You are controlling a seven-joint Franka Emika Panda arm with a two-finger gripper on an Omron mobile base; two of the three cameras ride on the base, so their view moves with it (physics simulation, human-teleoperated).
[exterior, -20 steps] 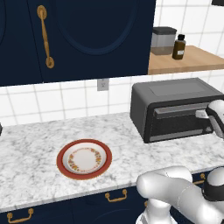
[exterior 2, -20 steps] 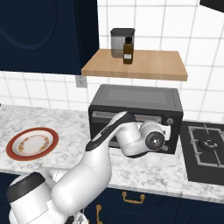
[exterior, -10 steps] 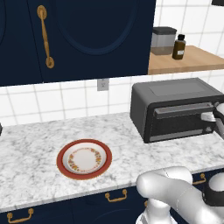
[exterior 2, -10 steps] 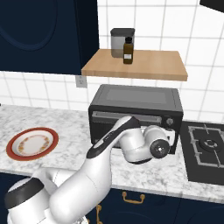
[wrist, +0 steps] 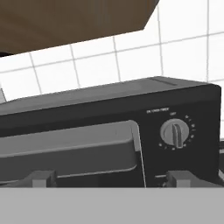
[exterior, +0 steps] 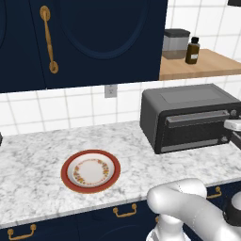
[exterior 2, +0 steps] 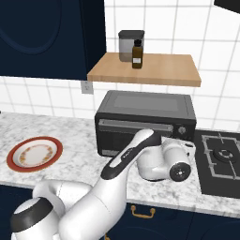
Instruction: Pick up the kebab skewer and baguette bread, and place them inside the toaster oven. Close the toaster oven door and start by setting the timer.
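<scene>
The dark grey toaster oven [exterior 2: 145, 105] stands at the back of the marble counter, also the toaster oven [exterior: 188, 106]. Its door [exterior 2: 133, 136] is closed, with the grey bar handle [wrist: 70, 140] along the top edge. My gripper [exterior 2: 187, 142] hovers just in front of the oven's right end, at the height of the knobs. In the hand view the gripper [wrist: 111, 179] is open, fingertips [wrist: 41, 178] far apart, nothing between them, with the upper knob [wrist: 175, 133] straight ahead to the right. The gripper [exterior: 234, 127] sits at the left base view's right edge. The kebab skewer and baguette bread are out of view.
A red-rimmed patterned plate [exterior: 91, 171] lies bare on the counter to the left. A wooden shelf [exterior 2: 145, 69] above the oven carries a grey canister [exterior 2: 129, 44] and a dark bottle [exterior 2: 137, 55]. A black stove burner [exterior 2: 220, 159] lies right of the oven.
The hand has slid to the right along the oven front and a little toward the counter's edge. The oven and plate have not moved.
</scene>
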